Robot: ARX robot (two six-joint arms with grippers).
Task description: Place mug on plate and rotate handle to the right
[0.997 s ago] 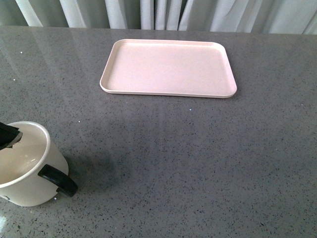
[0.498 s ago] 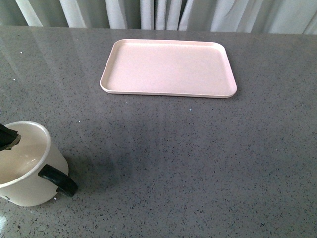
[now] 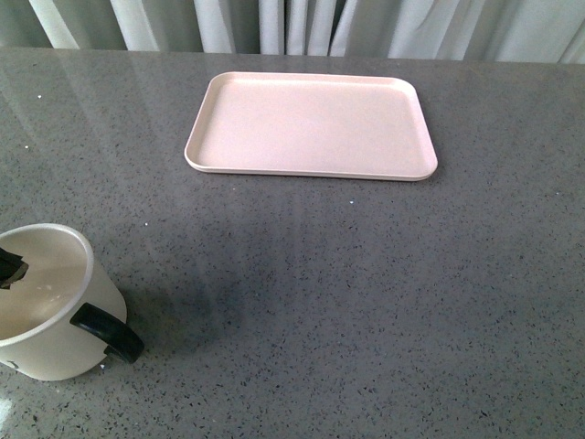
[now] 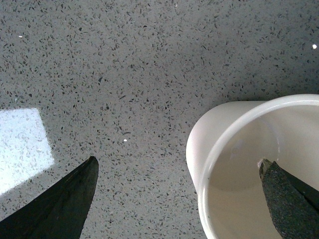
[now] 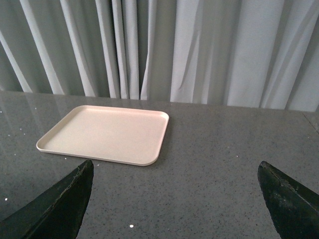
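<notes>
The white mug point(image 3: 50, 306) stands upright at the near left of the grey table, its black handle point(image 3: 108, 332) pointing to the near right. The smiley face is not in view. The pale pink plate point(image 3: 311, 125) lies empty at the far middle; it also shows in the right wrist view point(image 5: 107, 133). My left gripper point(image 4: 179, 191) is open and straddles the mug's wall point(image 4: 204, 139), one finger point(image 4: 286, 199) inside the mug, the other point(image 4: 65, 199) outside over the table. In the front view only a fingertip point(image 3: 11, 265) shows inside the mug. My right gripper point(image 5: 174, 199) is open and empty above the table.
Pale curtains point(image 3: 292, 26) hang behind the table's far edge. The grey speckled tabletop point(image 3: 366, 293) stretches between mug and plate. A bright reflection point(image 4: 20, 144) lies on the table near the left gripper.
The left finger seen inside the mug in the front view has drawn back to the left and lower. Mug and plate have not moved.
</notes>
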